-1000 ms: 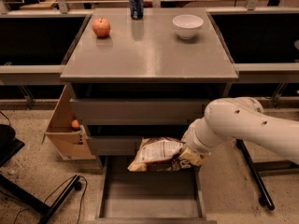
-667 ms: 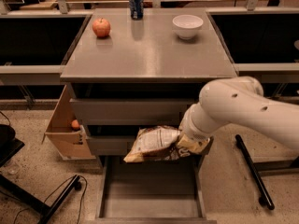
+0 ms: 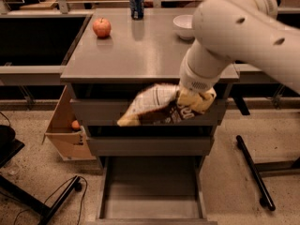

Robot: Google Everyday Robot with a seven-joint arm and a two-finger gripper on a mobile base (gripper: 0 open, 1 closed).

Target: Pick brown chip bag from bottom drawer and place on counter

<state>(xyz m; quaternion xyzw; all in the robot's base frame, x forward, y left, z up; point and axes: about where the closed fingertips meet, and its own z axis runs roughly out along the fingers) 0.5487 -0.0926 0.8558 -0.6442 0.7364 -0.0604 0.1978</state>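
Note:
The brown chip bag, crinkled dark brown and tan with a white panel, hangs in the air in front of the upper drawers, just below the counter's front edge. My gripper is shut on the bag's right end, its tips hidden by the white wrist and the bag. The white arm comes in from the upper right. The bottom drawer is pulled open below, its grey floor bare. The counter is the grey cabinet top above the bag.
On the counter stand a red apple at the back left, a blue can at the back middle and a white bowl, partly hidden by the arm. A cardboard box with an orange fruit sits left of the cabinet. A black bar lies on the floor at right.
The gripper has lifted the chip bag from just above the bottom drawer up to the level of the top drawer. The arm has risen and now covers part of the counter's right side.

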